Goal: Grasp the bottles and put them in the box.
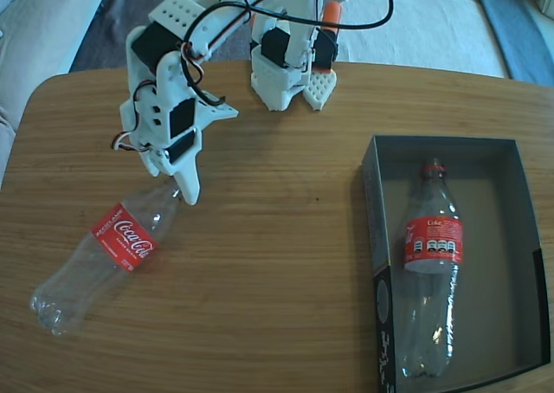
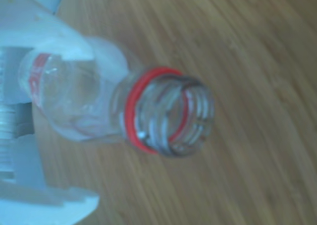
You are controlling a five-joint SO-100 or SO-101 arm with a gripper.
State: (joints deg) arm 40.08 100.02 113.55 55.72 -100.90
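One bottle [image 1: 430, 280] already lies in the box [image 1: 374, 263] at the table's [image 1: 286, 263] right edge. The other bottle [image 1: 108, 254] (near the left edge) you must still move. The gripper [image 1: 177, 190] has its fingers spread around the shoulder, not yet pinching.

A rounded wooden table [image 1: 286, 237] with fine grain fills the fixed view. Behind it lies a pale rug [image 1: 433, 21] on darker floor. Daylight falls softly.
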